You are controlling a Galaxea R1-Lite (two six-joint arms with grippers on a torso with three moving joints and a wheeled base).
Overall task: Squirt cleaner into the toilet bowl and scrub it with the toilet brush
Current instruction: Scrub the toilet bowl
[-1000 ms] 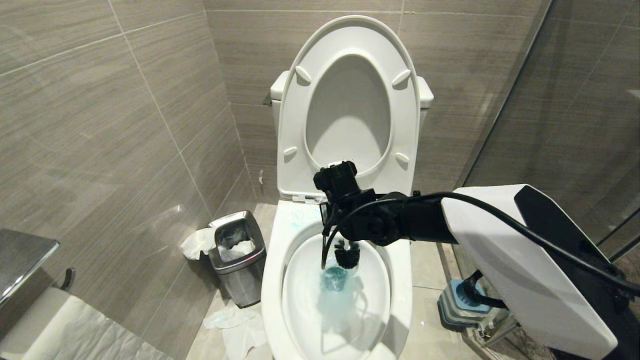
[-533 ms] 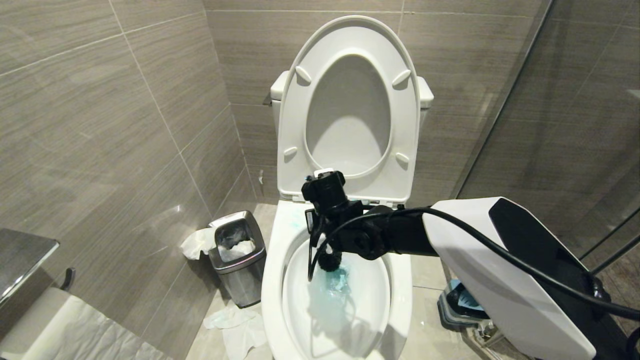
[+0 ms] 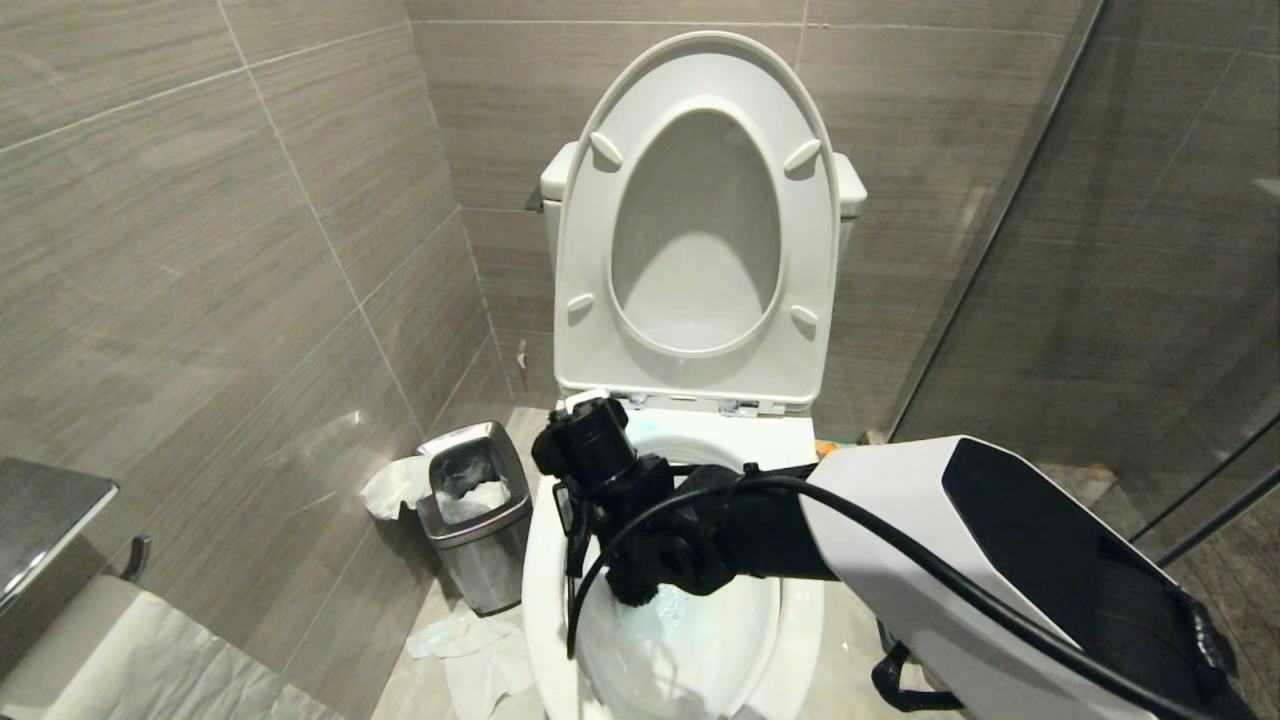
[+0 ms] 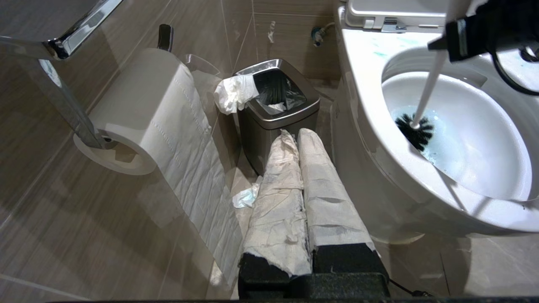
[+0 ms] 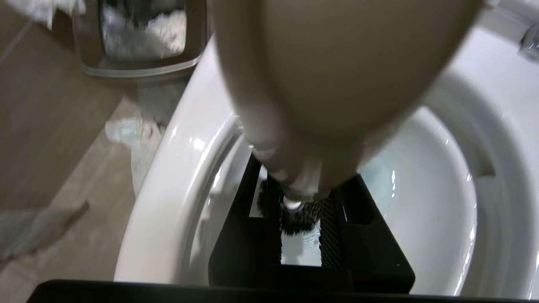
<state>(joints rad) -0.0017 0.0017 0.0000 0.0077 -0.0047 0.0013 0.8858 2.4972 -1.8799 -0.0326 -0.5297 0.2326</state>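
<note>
The right arm, white-shelled with a black wrist, reaches in from the right side of the head view and crosses over the far to middle part of the large glossy white ceramic toilet bowl [image 3: 545,560], its wrist bent so the right pincer [image 5: 301,219] points down into the basin at the bowl's left side. The pincer is clamped on the toilet brush's long slim white plastic handle [image 4: 427,88]; in the right wrist view the handle runs between the two black ribbed fingers [image 5: 330,235], with its rounded tip looming large close to the camera.

The toilet brush stands steeply, its long axis running from the pincer above down to the round black bristly head [image 4: 414,131] below, the handle leaning a little so the head sits lower and nearer the bowl's left inner wall. The head rests at the edge of the pale turquoise-tinted water [image 4: 446,143] low in the basin. Faint teal streaks of cleaner mark the flat rim [image 4: 381,54] near the hinge.

The left pincer [image 4: 301,139], both fingers wrapped in white paper and pressed together, hangs parked low beside the toilet, pointing toward a small square steel bin [image 4: 273,105] on the floor
</note>
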